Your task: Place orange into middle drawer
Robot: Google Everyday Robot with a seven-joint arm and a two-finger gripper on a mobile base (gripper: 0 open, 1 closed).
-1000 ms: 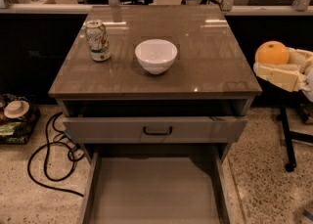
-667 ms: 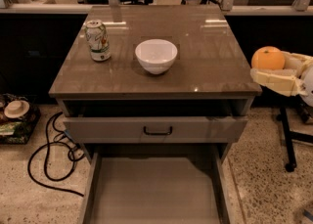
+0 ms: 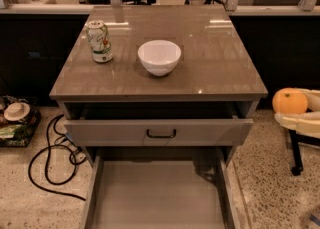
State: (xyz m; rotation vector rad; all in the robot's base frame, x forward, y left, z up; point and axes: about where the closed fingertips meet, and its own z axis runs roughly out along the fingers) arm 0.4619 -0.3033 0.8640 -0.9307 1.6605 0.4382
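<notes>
Camera view: the hand (image 3: 299, 109) sits at the right edge of the scene, beside the cabinet and at about worktop level. Its cream fingers (image 3: 300, 122) are clamped on the orange (image 3: 289, 101), which is held off the floor, well apart from the cabinet. The middle drawer (image 3: 155, 193) stands pulled out toward the near edge (grey floor exposed), under a drawer front (image 3: 125, 133) with a black handle. On the worktop (image 3: 215, 58): a white bowl (image 3: 159, 56) and, to its left, a can (image 3: 99, 41).

pincer (image 3: 304, 110) gripping orange (image 3: 289, 101) dropped lower, now level with tabletop (image 3: 210, 48) edge, at right
</notes>
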